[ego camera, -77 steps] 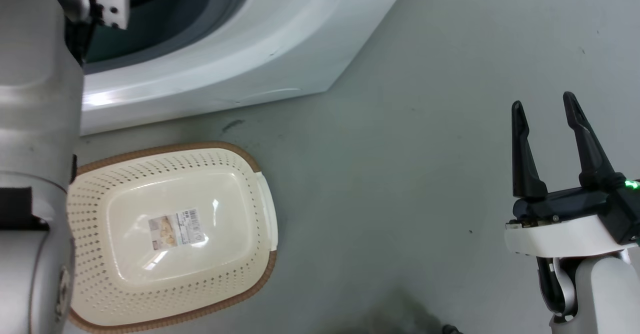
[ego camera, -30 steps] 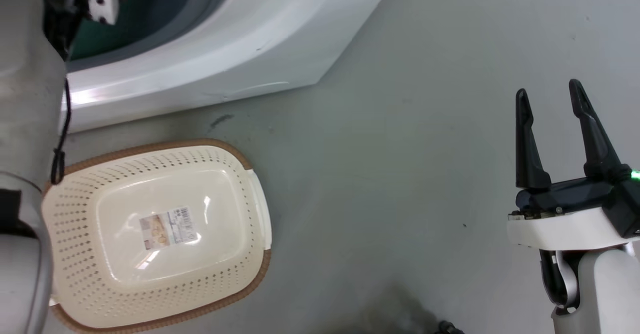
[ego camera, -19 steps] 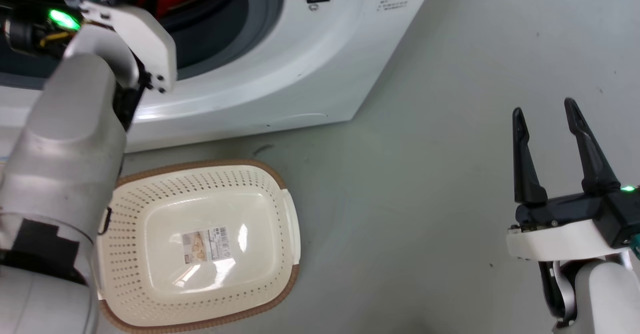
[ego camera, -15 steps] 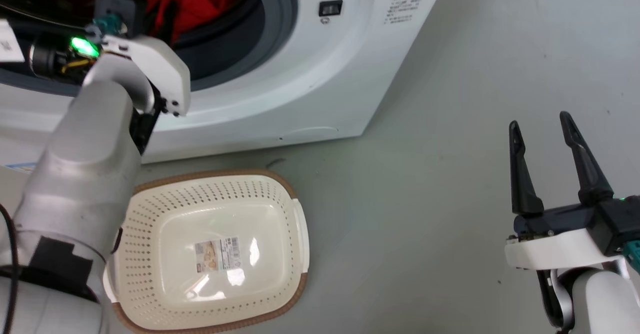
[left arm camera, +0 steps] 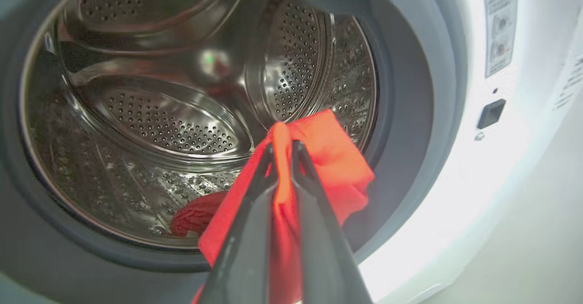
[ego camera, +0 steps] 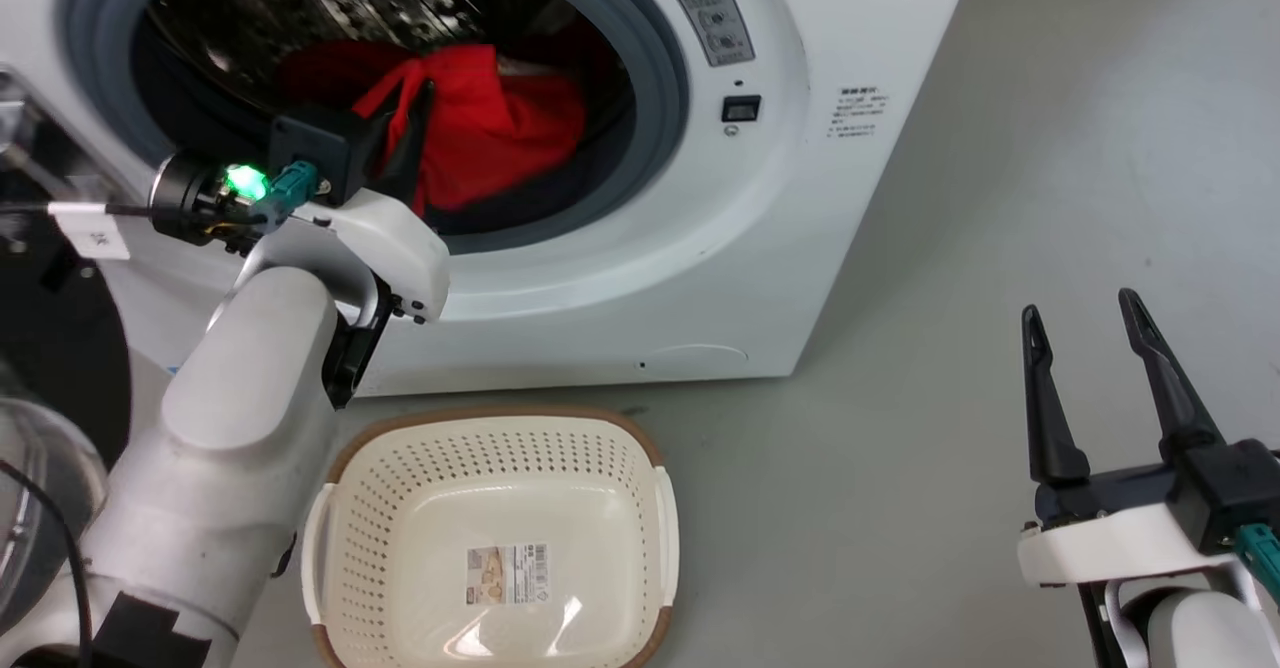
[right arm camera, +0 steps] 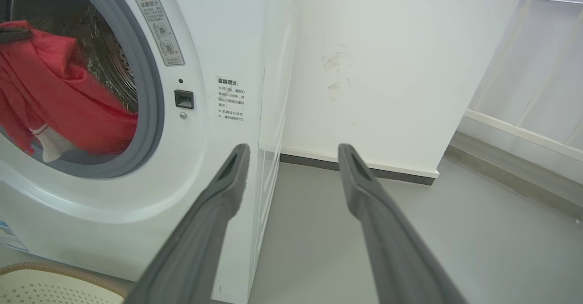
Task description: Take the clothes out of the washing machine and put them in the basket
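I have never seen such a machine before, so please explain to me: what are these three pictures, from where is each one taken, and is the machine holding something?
This is a wheeled robot with two arms, each ending in a two-fingered gripper. One picture comes from a camera on its head, looking down. The other two come from cameras on its wrists, looking along the fingers. The left gripper is at the mouth of the washing machine, closed on a red garment; more red fabric lies lower in the drum. The right gripper is open and holds nothing, off to the side. On the floor before the washer stands the basket, with no clothes in it, only a label on its bottom.
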You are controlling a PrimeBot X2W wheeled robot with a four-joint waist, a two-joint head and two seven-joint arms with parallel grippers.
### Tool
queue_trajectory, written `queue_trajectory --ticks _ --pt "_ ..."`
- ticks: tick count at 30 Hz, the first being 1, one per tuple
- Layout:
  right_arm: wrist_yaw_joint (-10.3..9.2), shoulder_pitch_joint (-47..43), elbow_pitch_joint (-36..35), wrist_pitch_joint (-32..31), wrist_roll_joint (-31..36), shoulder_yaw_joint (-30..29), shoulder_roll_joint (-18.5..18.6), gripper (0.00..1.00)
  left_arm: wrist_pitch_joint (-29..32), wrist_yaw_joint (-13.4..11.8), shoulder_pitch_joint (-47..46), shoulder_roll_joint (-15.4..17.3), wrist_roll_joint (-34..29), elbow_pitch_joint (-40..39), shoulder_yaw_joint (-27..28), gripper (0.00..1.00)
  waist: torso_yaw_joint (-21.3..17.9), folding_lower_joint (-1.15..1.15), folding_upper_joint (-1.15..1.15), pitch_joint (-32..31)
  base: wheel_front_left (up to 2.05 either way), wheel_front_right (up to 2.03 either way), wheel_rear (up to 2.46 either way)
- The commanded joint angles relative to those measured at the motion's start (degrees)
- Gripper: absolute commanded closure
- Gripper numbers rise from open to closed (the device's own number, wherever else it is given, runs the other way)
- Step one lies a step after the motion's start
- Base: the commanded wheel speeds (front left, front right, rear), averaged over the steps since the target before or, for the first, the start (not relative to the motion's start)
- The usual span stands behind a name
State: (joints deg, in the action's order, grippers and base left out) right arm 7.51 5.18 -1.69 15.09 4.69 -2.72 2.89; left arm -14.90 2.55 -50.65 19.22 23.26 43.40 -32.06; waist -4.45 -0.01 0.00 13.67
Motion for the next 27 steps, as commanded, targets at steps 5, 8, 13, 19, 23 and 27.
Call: queue_trajectory --ticks 5,8,13,19,23,27 --pt "-0.04 -2.3 0.6 0.1 0.4 -0.3 0.0 0.0 -0.2 -2.0 4.0 2.4 -0.8 -9.1 0.4 1.0 2.6 0.01 0.0 -3.9 0.0 0.0 0.0" --pt "-0.04 -3.2 0.9 0.1 0.5 -0.2 0.0 0.0 0.9 -3.2 5.9 3.9 -0.8 -14.8 0.6 1.0 2.9 0.01 0.0 -5.1 0.0 0.0 0.0" --pt "-0.04 -4.0 1.0 0.1 0.4 -0.2 0.0 0.0 3.5 -5.3 8.5 6.6 -0.6 -24.5 1.3 1.0 3.2 0.01 0.0 -6.5 0.0 0.0 0.0" --pt "-0.04 -4.8 1.1 0.1 0.3 -0.1 0.0 0.0 6.3 -7.7 11.5 9.2 -0.9 -34.4 1.7 1.0 3.4 0.01 0.0 -7.8 0.0 0.0 0.0" --pt "-0.04 -5.4 1.2 0.1 0.2 -0.3 0.0 0.0 7.5 -8.6 12.6 10.4 -1.2 -38.8 1.8 1.0 3.5 0.01 0.0 -8.2 0.0 0.0 0.0" --pt "-0.04 -5.3 1.2 0.1 0.2 -0.4 0.0 0.0 9.0 -9.5 13.6 11.5 -1.2 -43.6 2.0 1.0 3.7 0.01 0.0 -8.3 0.0 0.0 0.0"
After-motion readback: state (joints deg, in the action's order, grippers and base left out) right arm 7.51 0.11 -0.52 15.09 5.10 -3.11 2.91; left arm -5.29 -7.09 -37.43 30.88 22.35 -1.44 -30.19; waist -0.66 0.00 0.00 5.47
